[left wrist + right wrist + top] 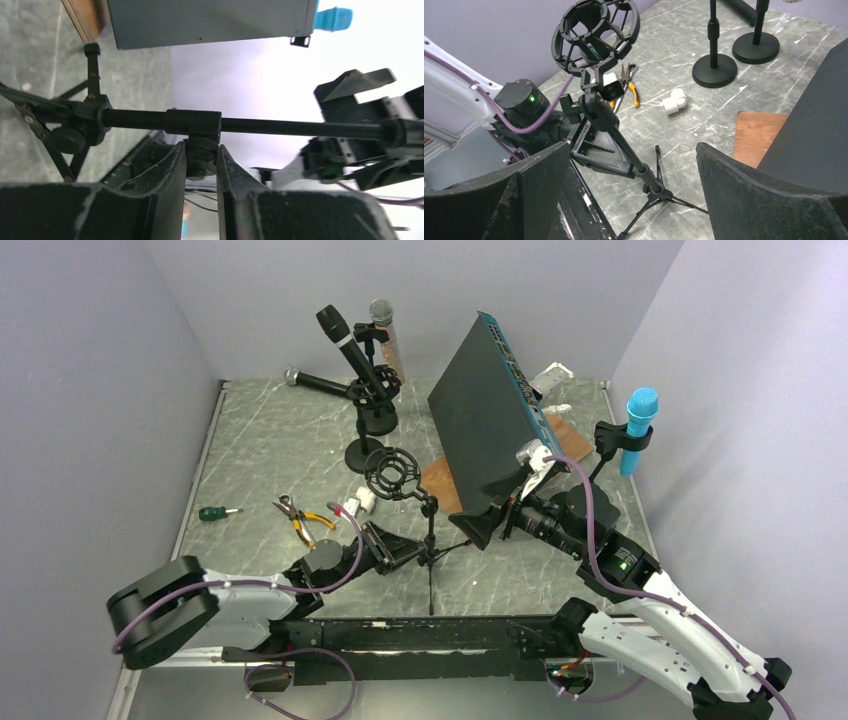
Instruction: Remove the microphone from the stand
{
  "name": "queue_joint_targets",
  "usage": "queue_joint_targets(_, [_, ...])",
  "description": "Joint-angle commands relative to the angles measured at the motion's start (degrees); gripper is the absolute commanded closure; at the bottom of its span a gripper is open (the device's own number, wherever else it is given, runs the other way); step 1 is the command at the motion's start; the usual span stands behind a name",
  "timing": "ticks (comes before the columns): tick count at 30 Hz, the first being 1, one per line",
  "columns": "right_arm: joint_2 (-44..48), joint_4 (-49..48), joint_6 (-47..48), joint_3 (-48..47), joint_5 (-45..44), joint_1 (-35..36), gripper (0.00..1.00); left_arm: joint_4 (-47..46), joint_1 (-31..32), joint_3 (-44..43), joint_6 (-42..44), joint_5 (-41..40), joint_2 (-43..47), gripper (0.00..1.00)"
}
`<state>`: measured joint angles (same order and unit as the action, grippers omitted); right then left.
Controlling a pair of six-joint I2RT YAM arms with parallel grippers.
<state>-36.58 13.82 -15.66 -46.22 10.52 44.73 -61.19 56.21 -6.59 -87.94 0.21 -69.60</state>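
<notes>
A black tripod stand (431, 540) stands in the middle of the table with an empty shock mount (390, 472) on top; the mount also shows in the right wrist view (594, 30). My left gripper (201, 160) is shut on the stand's clamp knob (202, 150), low on the pole (280, 127). My right gripper (631, 165) is wide open and empty, just right of the stand pole (624, 145). A black microphone (345, 345) sits tilted in a round-base stand at the back. A blue microphone (640, 425) hangs in a clip at the right wall.
A large black box (490, 410) leans over a wooden board (440, 480) close to my right gripper. Pliers (305, 522), a screwdriver (215, 512) and a white pipe elbow (674, 101) lie left of the stand. A grey-headed microphone (381, 315) and a lying microphone (315, 382) are at the back.
</notes>
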Motion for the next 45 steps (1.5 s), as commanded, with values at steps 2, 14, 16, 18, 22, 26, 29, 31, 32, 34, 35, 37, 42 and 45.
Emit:
queue_joint_targets(2, [1.5,-1.1,-0.7,0.1,-0.5,0.3,0.01,-23.8,-0.2,5.2,-19.9,-2.1,-9.5,1.00])
queue_joint_targets(14, [0.7,-1.5,-0.4,0.4,-0.7,0.3,0.01,-27.1,-0.1,3.9,-19.6,0.0,-14.1,0.87])
queue_joint_targets(16, [0.5,-1.7,-0.4,0.7,-0.5,0.2,0.00,-26.0,-0.1,3.8,-18.9,0.0,-13.5,0.79])
queue_joint_targets(18, [0.0,-1.9,-0.4,0.7,-0.3,0.3,0.00,-25.4,-0.1,3.9,-18.3,0.0,-12.8,0.67])
queue_joint_targets(22, [-0.2,-1.7,-0.3,0.4,-0.3,0.3,0.00,-23.0,-0.1,5.0,-16.9,-1.8,-9.8,0.40])
queue_joint_targets(26, [0.5,-1.7,-0.3,0.4,-1.1,0.2,0.00,-19.0,-0.1,5.4,-15.3,-2.2,-5.9,0.24])
queue_joint_targets(29, [0.9,-2.0,-0.4,0.3,-0.9,0.3,0.00,-15.4,-0.1,5.9,-14.3,-2.5,-3.1,0.22])
queue_joint_targets(31, [0.7,-2.0,-0.4,0.1,-0.7,0.4,0.00,-13.8,-0.2,6.4,-13.8,-2.8,-1.1,0.22])
queue_joint_targets(32, [0.6,-2.0,-0.4,0.0,-0.5,0.3,0.00,-13.2,-0.3,6.5,-13.3,-2.8,-0.1,0.22])
queue_joint_targets(34, [0.1,-2.5,-0.5,-0.3,0.0,0.3,0.00,-11.4,-0.4,8.2,-11.7,-2.8,2.2,0.22])
queue_joint_targets(35, [-0.2,-2.8,-0.5,-0.7,0.5,0.2,0.00,-9.9,-0.7,8.3,-10.5,-2.4,3.8,0.21])
queue_joint_targets(37, [-1.6,-3.3,-0.7,-2.3,1.2,0.3,0.00,-4.5,-1.1,7.9,-7.0,-1.8,7.8,0.21])
queue_joint_targets(42, [-7.5,-3.3,-0.9,-6.8,1.4,0.4,0.00,15.4,-2.9,3.7,5.6,-0.8,24.7,0.19])
queue_joint_targets(45, [-10.7,-3.7,-0.7,-8.8,2.9,0.3,0.00,35.1,-3.4,-2.6,14.9,-3.1,35.5,0.15])
